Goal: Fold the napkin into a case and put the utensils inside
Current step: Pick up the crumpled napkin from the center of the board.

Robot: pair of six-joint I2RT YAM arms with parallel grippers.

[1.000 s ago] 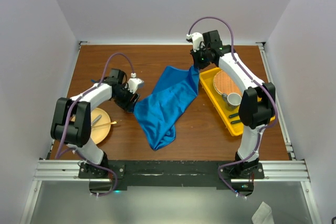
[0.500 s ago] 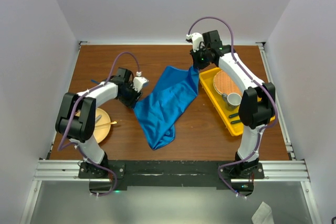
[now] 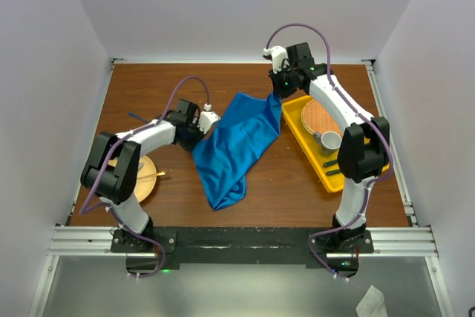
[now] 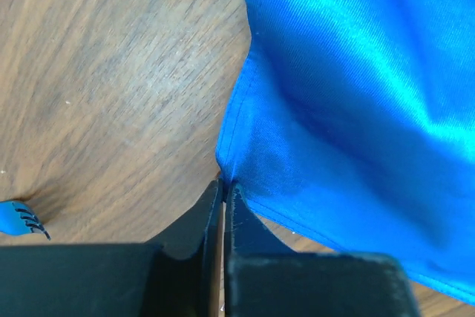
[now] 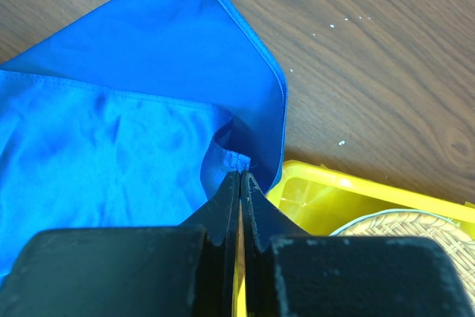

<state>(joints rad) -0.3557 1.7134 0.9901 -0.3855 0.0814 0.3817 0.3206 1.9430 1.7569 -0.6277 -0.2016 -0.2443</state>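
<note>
The bright blue napkin point(image 3: 237, 142) lies crumpled and stretched slantwise across the middle of the table, unfolded. My left gripper point(image 3: 199, 137) is shut on its left edge, and the left wrist view shows the hem point(image 4: 230, 161) pinched at the tips of the gripper point(image 4: 223, 183). My right gripper point(image 3: 276, 94) is shut on the napkin's far right corner, lifted a little beside the tray; the right wrist view shows this gripper point(image 5: 243, 172) holding bunched cloth point(image 5: 148, 139). Of the utensils, the blue fork point(image 4: 22, 219) shows its tines, and lies on the wood at the left point(image 3: 135, 116). The purple one is out of view.
A yellow tray point(image 3: 297, 135) on the right holds a wicker mat point(image 3: 319, 116), a mug point(image 3: 329, 141) and dark pieces. A yellow plate point(image 3: 145, 183) with gold cutlery sits near the left arm's base. White walls enclose the table.
My left gripper has moved right to the napkin's left edge and shut on it. The right gripper has kept its grip without moving.
</note>
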